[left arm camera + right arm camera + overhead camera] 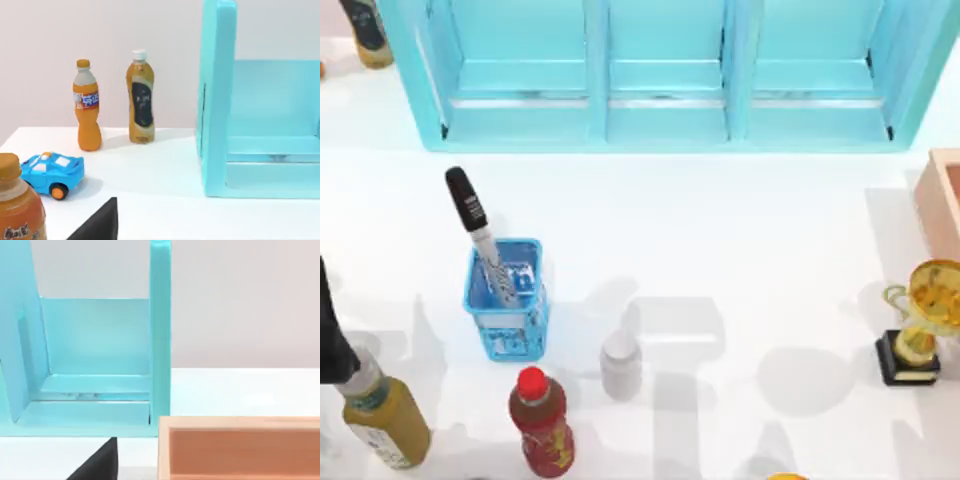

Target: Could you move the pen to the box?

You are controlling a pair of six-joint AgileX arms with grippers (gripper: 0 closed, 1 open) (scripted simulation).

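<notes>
On table: one pen (478,232) upright in basket (507,320), one box (942,200) at right edge; end effector state unclear.

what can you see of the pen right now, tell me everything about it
The pen is a slim marker with a black cap and a white-grey barrel printed with small dark text. It stands tilted in the small translucent blue basket at the table's left, cap end up and leaning toward the turquoise shelf unit, lower barrel inside the basket. No gripper touches it.

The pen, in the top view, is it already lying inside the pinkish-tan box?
No, the pen stands tilted in the blue basket on the table's left, far from the box at the right edge.
</notes>
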